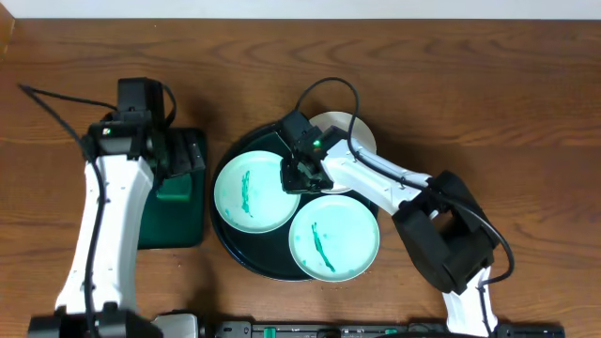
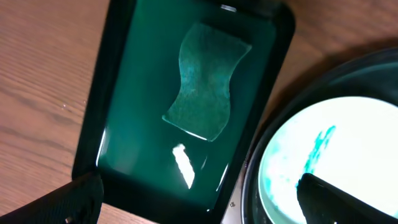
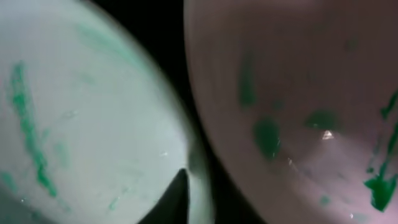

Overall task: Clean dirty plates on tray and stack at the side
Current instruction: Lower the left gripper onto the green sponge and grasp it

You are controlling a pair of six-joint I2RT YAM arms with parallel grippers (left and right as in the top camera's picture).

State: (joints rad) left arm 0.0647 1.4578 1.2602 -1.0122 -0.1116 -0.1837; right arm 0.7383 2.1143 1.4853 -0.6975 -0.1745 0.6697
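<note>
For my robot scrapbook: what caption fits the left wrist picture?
A green sponge lies in the rectangular tray, beside a teal-smeared white plate.

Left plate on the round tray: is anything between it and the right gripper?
Nothing visible does. The right gripper is right at the left plate, at its right rim on the tray. The back plate lies behind the arm and the front plate off to the side.

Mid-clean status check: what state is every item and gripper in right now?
Left plate: teal-streaked, on round tray.
Front plate: teal-streaked, on round tray.
Back plate: partly under right arm, cleanliness unclear.
Sponge: lying in rectangular tray, untouched.
Left gripper: open, empty, over rectangular tray.
Right gripper: down among the plates, jaws unclear.
</note>
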